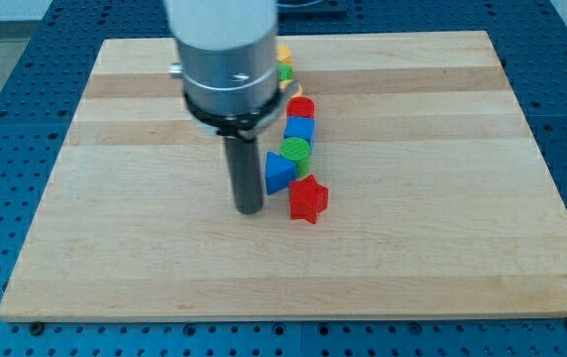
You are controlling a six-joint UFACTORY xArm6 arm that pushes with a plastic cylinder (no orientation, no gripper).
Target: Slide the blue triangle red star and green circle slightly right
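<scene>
A blue triangle [279, 173] lies near the board's middle. A red star [308, 200] touches it at its lower right. A green circle [296, 152] sits just above the triangle, touching it. My tip [250, 209] rests on the board just left of the blue triangle and left of the red star, a small gap from both. The rod hides no part of the triangle.
Above the green circle a line of blocks runs toward the view's top: a blue block [300, 129], a red round block [301, 106], a green block [285, 71] and a yellow one [283, 53], partly hidden by the arm. The wooden board [442, 198] lies on a blue perforated table.
</scene>
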